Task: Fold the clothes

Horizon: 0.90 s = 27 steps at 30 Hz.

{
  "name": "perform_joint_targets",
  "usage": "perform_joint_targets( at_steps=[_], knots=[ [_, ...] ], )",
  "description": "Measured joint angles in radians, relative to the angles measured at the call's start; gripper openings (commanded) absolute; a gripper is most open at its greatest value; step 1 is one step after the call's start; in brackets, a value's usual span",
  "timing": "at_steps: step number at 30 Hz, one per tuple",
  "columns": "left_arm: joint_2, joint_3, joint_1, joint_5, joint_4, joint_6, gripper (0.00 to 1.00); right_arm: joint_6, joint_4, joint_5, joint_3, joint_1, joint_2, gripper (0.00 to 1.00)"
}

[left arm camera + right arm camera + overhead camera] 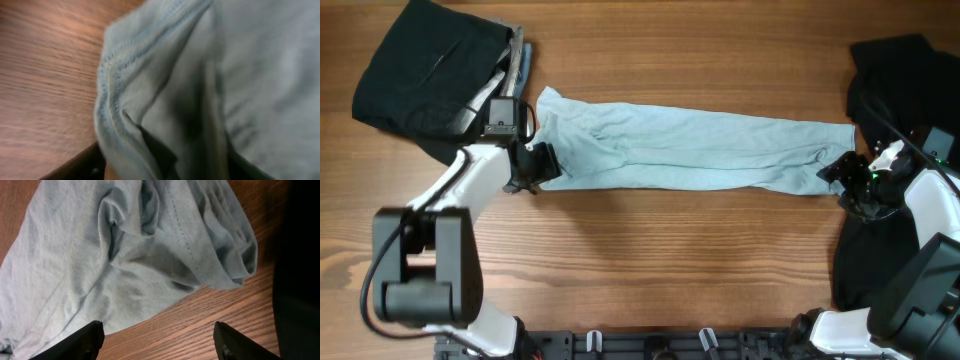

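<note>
The light blue shirt (690,150) lies folded into a long narrow strip across the middle of the wooden table. My left gripper (538,165) is at the strip's left end. In the left wrist view the stitched hem (112,85) fills the frame, and loose cloth lies between the spread jaws of the left gripper (165,169). My right gripper (842,178) is at the strip's right end. In its wrist view the right gripper (157,342) stands open over bare wood, just short of the bunched shirt edge (150,250).
A black garment (420,70) lies at the back left, with grey and blue folded pieces (517,55) at its right side. Another black garment (895,80) covers the right edge beside my right arm and shows as a dark mass (300,255). Bare table (650,270) lies in front.
</note>
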Motion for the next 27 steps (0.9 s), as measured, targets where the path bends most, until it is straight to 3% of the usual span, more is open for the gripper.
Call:
perform_joint_targets(
  at_steps=[1,6,12,13,14,16,19,21,27],
  knots=[
    [0.009,0.002,0.0,-0.004,0.006,0.003,0.04,0.0,-0.001,0.0,0.0,0.0,0.0,0.75],
    [0.016,0.005,0.011,0.014,-0.022,0.008,0.04,0.0,-0.006,0.0,0.0,0.0,0.0,0.75],
    [-0.002,0.007,0.123,-0.018,-0.237,-0.027,0.04,0.0,-0.021,0.0,0.0,0.0,0.0,0.75],
    [-0.005,0.006,0.153,-0.027,-0.271,-0.029,0.06,0.0,-0.024,0.0,0.0,0.0,0.0,0.75],
    [-0.01,0.004,0.182,-0.032,-0.3,-0.031,0.29,-0.004,-0.029,0.0,0.0,0.0,0.0,0.75],
    [-0.022,-0.002,0.235,-0.038,-0.32,-0.032,0.46,-0.024,-0.035,-0.003,0.0,0.0,0.0,0.74],
    [-0.034,-0.002,0.269,-0.029,-0.317,-0.037,0.51,-0.094,-0.032,-0.069,0.0,0.009,0.0,0.73],
    [-0.035,-0.002,0.269,-0.014,-0.314,-0.039,0.54,-0.137,-0.032,-0.114,0.0,0.037,0.0,0.68],
    [-0.053,0.013,0.269,0.038,-0.38,-0.012,0.6,-0.2,0.037,-0.137,0.0,0.247,0.0,0.57]
  ],
)
